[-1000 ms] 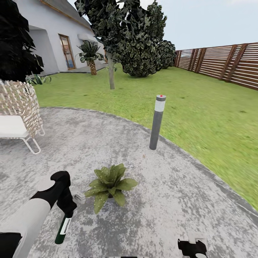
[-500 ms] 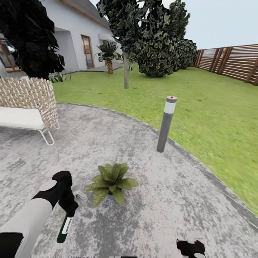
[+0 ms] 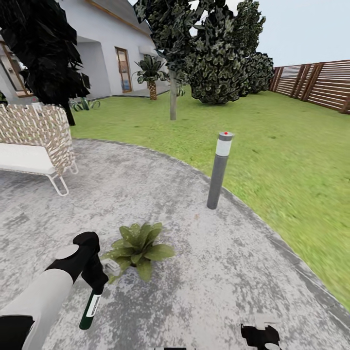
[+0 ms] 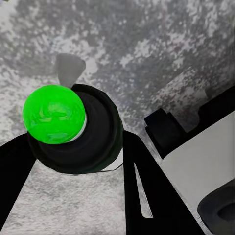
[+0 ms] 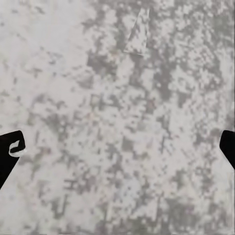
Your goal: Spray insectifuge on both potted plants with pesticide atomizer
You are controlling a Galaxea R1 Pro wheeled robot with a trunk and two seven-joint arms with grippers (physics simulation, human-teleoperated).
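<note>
My left gripper is shut on the pesticide atomizer, a slim dark-green bottle with a white label that hangs base-down above the patio. Its whitish trigger head points toward a potted plant, a low rosette of broad green leaves just right of the gripper. In the left wrist view the bottle's bright green top sits between my black fingers. My right gripper is low at the front, open over bare stone. The second potted plant is out of view.
A grey bollard lamp with a red dot stands at the patio's edge beyond the plant. A wicker chair is at the left. Lawn, trees, a slatted fence and the house lie beyond.
The whole view has shifted, so the camera moved; the plant now sits nearer my left gripper. The bottle stays in the left gripper, and the right gripper is unchanged.
</note>
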